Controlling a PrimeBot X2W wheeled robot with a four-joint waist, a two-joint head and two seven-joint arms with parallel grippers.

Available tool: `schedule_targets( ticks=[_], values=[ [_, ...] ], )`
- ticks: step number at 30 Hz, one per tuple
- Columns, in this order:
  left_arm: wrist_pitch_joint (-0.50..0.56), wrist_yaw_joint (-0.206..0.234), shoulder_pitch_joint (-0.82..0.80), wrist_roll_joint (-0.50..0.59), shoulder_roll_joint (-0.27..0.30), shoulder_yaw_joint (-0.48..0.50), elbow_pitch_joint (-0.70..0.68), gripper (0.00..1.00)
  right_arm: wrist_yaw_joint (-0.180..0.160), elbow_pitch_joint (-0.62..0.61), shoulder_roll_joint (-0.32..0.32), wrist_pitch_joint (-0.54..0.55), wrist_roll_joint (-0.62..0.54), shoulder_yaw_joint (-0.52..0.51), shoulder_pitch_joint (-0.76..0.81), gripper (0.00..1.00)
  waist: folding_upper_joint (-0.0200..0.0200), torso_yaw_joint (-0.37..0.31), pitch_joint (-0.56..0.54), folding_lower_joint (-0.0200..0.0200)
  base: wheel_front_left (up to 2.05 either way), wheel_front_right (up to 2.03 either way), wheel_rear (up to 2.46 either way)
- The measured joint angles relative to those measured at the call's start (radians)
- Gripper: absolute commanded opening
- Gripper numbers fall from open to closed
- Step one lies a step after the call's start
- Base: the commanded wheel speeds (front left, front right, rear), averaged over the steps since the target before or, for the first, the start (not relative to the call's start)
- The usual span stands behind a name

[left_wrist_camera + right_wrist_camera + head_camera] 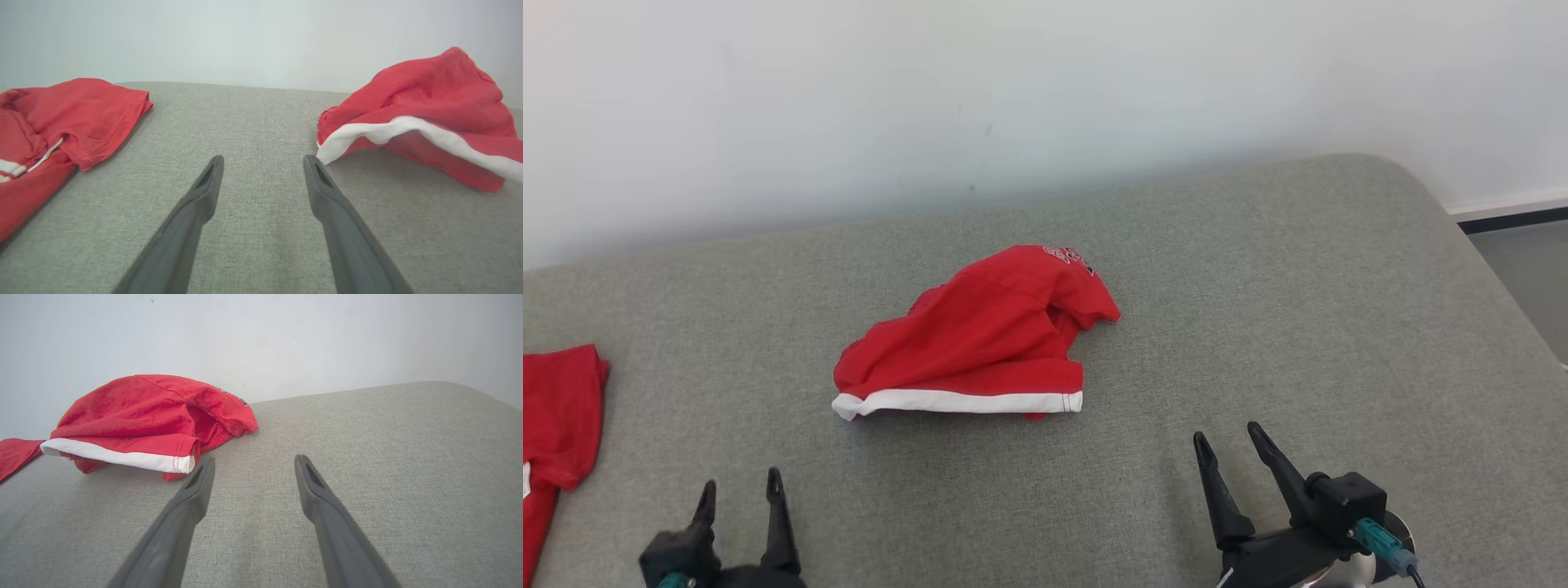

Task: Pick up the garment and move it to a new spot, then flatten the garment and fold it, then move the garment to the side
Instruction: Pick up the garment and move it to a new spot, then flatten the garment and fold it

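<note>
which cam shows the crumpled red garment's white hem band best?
Head view: whole white band visible along the near edge of the garment. Left wrist view crops it at the right frame edge; right wrist view shows it foreshortened.

We see a bright red garment [980, 343] with a plain white band along its hem and a small dark-and-white print near its top, lying on a table [1258, 327] covered in a flecked grey weave. A second garment [560, 408] at the left is the same red with thin white stripes, and the wall [931, 98] behind is off-white. Our left claw [741, 478] and right claw [1225, 431] are black, each with a teal plug at its base.
</note>
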Motion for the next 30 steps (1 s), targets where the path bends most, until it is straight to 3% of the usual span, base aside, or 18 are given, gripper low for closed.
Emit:
schedule_targets(
  ticks=[10,18,30],
  values=[
    [0.000,-0.056,0.195,0.182,-0.018,0.087,-0.188,1.00,0.000,-0.010,0.012,0.000,-0.020,-0.032,0.034,1.00,0.0001,0.009,-0.025,0.0000,0.00,0.00,0.00],
    [0.000,-0.081,0.295,0.239,-0.060,0.149,-0.257,1.00,0.000,-0.009,0.016,0.000,-0.022,-0.048,0.053,1.00,0.0001,0.026,-0.041,0.0001,0.00,0.00,0.00],
    [0.000,-0.116,0.309,0.276,-0.092,0.151,-0.271,1.00,0.000,-0.010,0.021,0.000,-0.038,-0.051,0.069,1.00,0.0000,0.055,-0.039,0.0001,0.00,0.00,0.00]
  ],
)
